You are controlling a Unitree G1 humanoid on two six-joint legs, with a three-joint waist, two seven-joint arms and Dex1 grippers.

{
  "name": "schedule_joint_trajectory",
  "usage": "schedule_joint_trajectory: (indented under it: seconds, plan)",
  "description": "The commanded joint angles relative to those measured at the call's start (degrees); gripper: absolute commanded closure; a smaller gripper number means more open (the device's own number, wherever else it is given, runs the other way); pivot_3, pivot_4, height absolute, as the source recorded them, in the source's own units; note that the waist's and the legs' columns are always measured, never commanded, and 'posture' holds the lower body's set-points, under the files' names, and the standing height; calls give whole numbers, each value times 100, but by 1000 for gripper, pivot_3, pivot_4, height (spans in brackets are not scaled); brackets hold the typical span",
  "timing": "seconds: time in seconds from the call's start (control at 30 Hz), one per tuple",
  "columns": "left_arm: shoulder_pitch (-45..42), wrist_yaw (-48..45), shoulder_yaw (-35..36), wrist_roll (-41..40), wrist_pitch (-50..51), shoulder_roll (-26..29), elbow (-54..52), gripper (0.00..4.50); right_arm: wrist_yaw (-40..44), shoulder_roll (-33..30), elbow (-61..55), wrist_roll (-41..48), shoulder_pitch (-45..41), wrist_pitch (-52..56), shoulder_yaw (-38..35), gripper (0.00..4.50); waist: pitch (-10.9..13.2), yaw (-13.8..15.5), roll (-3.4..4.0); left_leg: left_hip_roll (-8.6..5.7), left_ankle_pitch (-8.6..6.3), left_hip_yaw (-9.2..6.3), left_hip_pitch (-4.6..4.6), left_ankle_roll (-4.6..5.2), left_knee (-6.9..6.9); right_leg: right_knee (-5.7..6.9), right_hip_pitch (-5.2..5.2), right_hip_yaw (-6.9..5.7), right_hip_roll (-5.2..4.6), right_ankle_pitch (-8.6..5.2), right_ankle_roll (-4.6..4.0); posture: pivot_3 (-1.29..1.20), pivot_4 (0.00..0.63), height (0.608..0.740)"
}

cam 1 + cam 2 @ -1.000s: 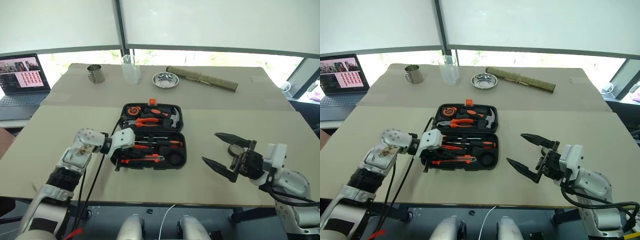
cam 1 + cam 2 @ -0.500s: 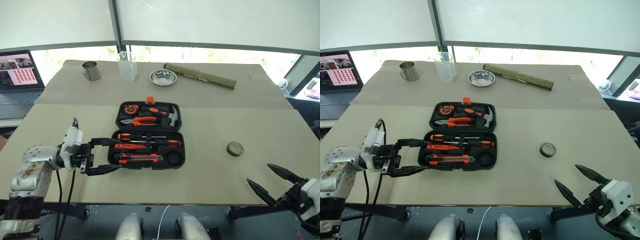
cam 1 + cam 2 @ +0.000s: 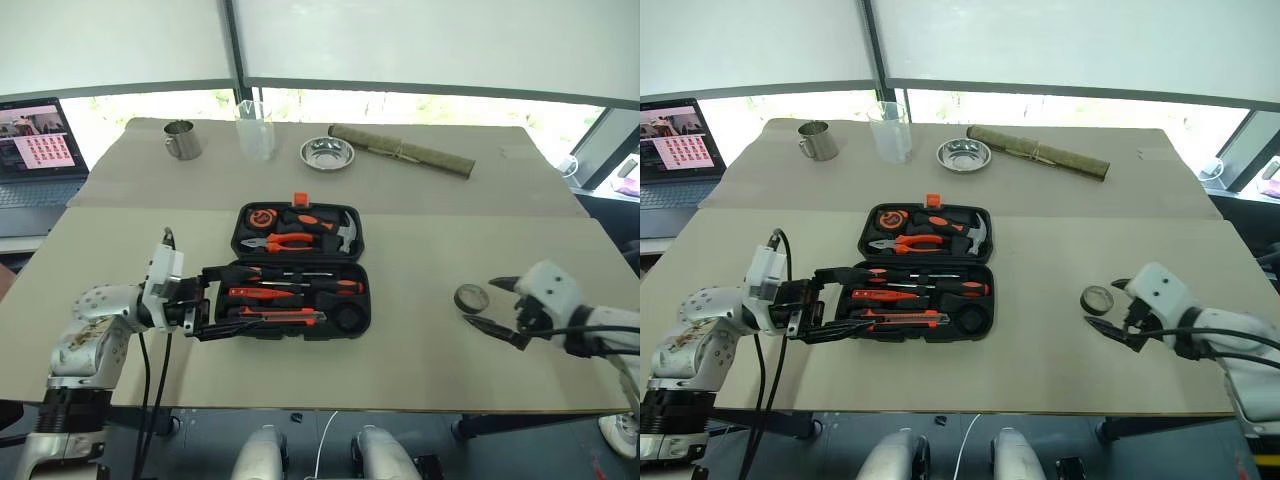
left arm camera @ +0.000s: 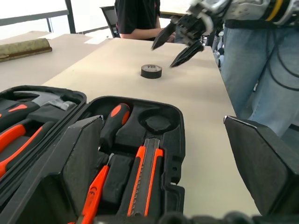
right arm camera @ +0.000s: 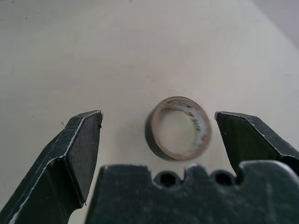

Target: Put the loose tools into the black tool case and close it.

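Your tape roll (image 5: 178, 128) lies flat on the tan table (image 3: 420, 250), a short dark ring with its open centre facing up and a pale, worn inner wall; having no long axis, it points nowhere in particular. It sits between the spread fingers of your right gripper (image 3: 497, 307), a little ahead of the fingertips, with neither finger touching it. The black tool case (image 3: 352, 318) lies open and flat, a hard moulded plastic shell with an orange latch on its far edge. In the half nearer you, two screwdrivers (image 3: 295, 271) with orange-and-black handles and the utility knife (image 3: 282, 317) lie in their slots with their long axes running across the case, side to side. Your left gripper (image 3: 216, 301) stands with its jaws wide apart and empty at the case's left end, its fingers reaching over the knife's end of that half.
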Motion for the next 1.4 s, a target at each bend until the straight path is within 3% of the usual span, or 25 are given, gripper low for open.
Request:
schedule_joint_trajectory:
  seconds: [0.03,0.4,0.57,0.63,0.77,0.87,1.1,1.4]
  plan:
    - [-29,43,-24,-76,32,32,-294,0,121,-133,409,-309,-336,175,323,718,0,5,0,-2,0,1,-1,1,0,-2,0,0,-3,0,2,0,150,740]
    - [10,99,-19,-27,-12,97,-353,0,530,-15,1567,-723,-1284,-585,805,4449,0,-36,-1,-2,-1,2,6,2,2,1,4,1,-3,0,4,0,150,740]
    - [66,34,-17,29,-83,158,-297,0,1285,8,1074,-91,-1509,-738,622,4449,1,-37,1,-1,-1,2,6,2,1,2,2,1,-2,0,4,0,150,740]
    - [126,-29,-25,92,-174,203,-285,0,1826,94,316,618,-1554,-398,605,4449,5,-53,5,0,-1,2,6,2,1,2,1,1,-2,0,4,0,150,740]
    - [256,-201,-49,232,-407,327,-209,0,1937,401,-1081,1442,-1966,989,1128,4449,8,-86,8,9,-4,-6,8,6,0,8,0,1,7,1,2,0,150,740]
    - [368,-353,-70,383,-653,434,-115,0,1739,808,-1420,1379,-2374,1451,1726,4449,10,-58,4,10,-4,-7,11,5,0,9,2,-5,5,0,0,0,150,740]
    - [754,-365,14,396,-806,563,-218,0,1366,1671,-964,743,-3291,2124,3001,4449,13,-8,1,4,-4,-2,-18,5,6,11,-28,-10,-6,0,-1,0,150,740]
    - [915,-220,127,373,-852,622,-297,0,1652,1293,-744,156,-3623,2440,3721,4449,12,-22,0,4,-3,3,-62,5,11,30,-85,-8,-5,3,-4,0,150,740]
